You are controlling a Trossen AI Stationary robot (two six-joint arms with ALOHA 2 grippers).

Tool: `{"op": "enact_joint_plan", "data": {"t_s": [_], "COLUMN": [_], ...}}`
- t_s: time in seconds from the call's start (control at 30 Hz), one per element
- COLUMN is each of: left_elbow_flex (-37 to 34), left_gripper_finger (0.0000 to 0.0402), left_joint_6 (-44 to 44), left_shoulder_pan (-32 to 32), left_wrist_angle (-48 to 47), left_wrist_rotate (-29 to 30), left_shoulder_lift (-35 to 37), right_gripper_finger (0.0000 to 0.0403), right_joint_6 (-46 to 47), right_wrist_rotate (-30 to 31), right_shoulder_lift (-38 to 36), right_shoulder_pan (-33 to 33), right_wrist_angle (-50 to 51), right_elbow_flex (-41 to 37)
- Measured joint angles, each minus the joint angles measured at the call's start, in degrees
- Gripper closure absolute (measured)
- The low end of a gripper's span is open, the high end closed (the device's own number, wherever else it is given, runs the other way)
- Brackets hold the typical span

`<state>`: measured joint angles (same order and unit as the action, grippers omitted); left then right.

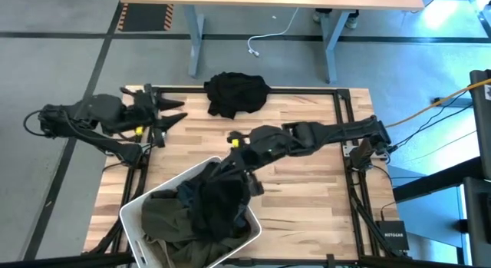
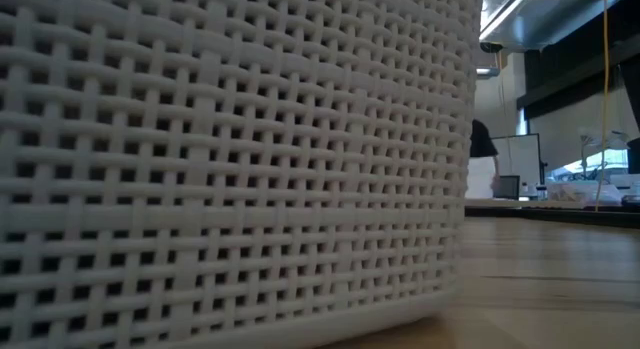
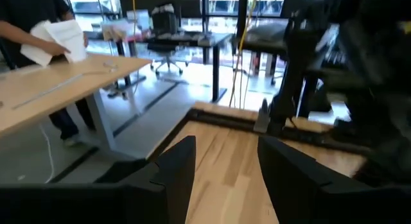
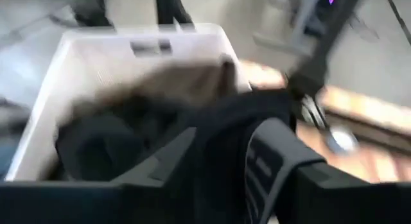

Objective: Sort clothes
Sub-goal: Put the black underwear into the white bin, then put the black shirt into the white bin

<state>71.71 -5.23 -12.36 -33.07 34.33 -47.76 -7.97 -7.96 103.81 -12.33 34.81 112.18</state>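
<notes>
The bin [image 1: 136, 219] is white plastic with an open basket-weave lattice pattern on its wall. The garments inside it are black [image 1: 219, 203] and olive-khaki [image 1: 165, 214]. The separate garment [image 1: 236, 92] at the far edge of the table is black. The table [image 1: 299, 191] is pale wood in butcher-block strips, framed in black. Both arms are black with small yellow markings.

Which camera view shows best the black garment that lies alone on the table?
The high view: the black garment shows whole at the table's far edge, apart from the bin. The low view shows mostly the bin's wall; the left wrist view shows only part of this garment, the right wrist view none of it.
</notes>
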Motion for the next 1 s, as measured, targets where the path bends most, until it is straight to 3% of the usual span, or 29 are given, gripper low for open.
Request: {"op": "enact_joint_plan", "data": {"t_s": [0.2,0.4,0.53,0.67,1.0], "left_elbow_flex": [-4.14,-5.07,-5.08,-5.08,0.2], "left_gripper_finger": [0.0238,0.0238,0.0238,0.0238,0.0238], "left_joint_6": [-1.68,-3.54,-3.31,-4.22,-6.13], "left_shoulder_pan": [0.04,1.22,3.92,8.39,21.64], "left_wrist_angle": [-0.57,0.45,3.74,4.64,4.96], "left_wrist_rotate": [0.02,-0.07,-0.48,-3.23,-16.58], "left_shoulder_lift": [-1.06,-5.49,-8.85,-12.4,-21.82], "right_gripper_finger": [0.0169,0.0162,0.0162,0.0162,0.0162], "right_joint_6": [0.0,0.15,0.66,0.35,3.75], "right_wrist_rotate": [8.27,16.02,18.97,18.92,18.87], "right_shoulder_lift": [-4.02,-7.55,-10.43,-16.05,-35.73], "right_shoulder_pan": [1.16,1.97,2.48,4.63,15.87], "right_wrist_angle": [14.49,28.07,29.15,25.41,0.24], "right_elbow_flex": [0.09,-0.28,-4.23,-14.32,-53.68]}}
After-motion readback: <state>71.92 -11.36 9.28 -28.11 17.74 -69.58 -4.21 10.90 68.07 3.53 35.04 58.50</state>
